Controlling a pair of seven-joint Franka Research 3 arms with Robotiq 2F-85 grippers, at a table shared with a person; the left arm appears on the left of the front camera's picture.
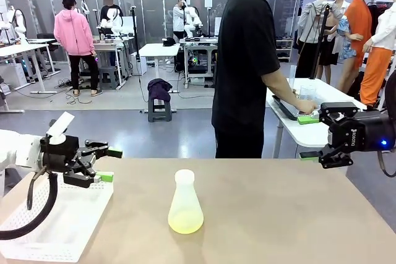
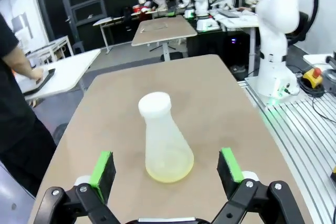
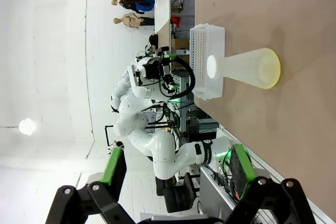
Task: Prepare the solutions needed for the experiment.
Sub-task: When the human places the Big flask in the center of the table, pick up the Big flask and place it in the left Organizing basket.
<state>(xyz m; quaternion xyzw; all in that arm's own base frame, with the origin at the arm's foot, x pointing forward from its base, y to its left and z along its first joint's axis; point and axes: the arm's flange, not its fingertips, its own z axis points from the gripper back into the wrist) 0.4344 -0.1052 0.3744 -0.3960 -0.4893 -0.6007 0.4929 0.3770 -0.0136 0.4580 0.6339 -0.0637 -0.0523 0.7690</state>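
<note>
A frosted conical flask (image 1: 185, 203) stands upright in the middle of the tan table, its wide base tinted by a little pale yellow-green solution (image 1: 185, 221). The same flask (image 2: 164, 140) sits ahead of my left gripper (image 2: 167, 169) in the left wrist view, a short way beyond the open green pads. My left gripper (image 1: 106, 164) hovers open over the table's left side, to the flask's left. Open and empty, my right gripper (image 1: 310, 136) hangs at the far right, well away from the flask (image 3: 245, 67). A person in black stands behind the table, hands on a side table.
A white perforated tray (image 1: 59, 217) lies on the table's left front corner under my left arm. Behind the table on the right stands a white side table (image 1: 322, 106) with a dark tray. Open tabletop surrounds the flask.
</note>
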